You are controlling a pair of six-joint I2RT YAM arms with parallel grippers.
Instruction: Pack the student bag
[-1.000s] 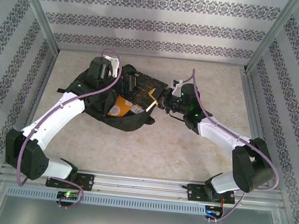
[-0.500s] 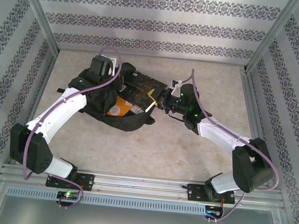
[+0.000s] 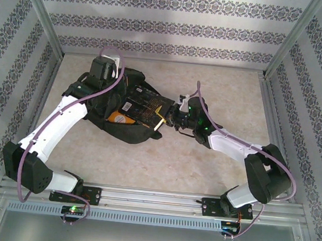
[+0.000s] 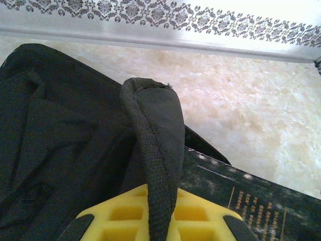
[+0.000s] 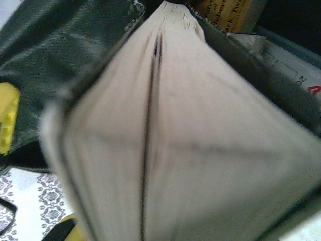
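Note:
The student bag (image 3: 108, 100), a black soft backpack, lies left of the table's middle. My left gripper (image 3: 103, 74) is at its far rim, shut on a black woven strap (image 4: 155, 165) that runs down between the yellow jaws. My right gripper (image 3: 172, 116) is shut on the right edge of a dark hardcover book (image 3: 144, 104) that lies across the bag's mouth. In the right wrist view the book's cream page edge (image 5: 165, 140) is right in front of the camera. The book's dark cover (image 4: 251, 196) shows beside the strap.
An orange item (image 3: 117, 117) sits inside the bag under the book. Bare beige tabletop (image 3: 162, 161) lies in front of the bag and to the right. Patterned walls (image 3: 171, 26) and metal posts close in the back and sides.
My left gripper has shut on the bag's strap. My right gripper has pushed the book left and nearer, further over the bag's opening.

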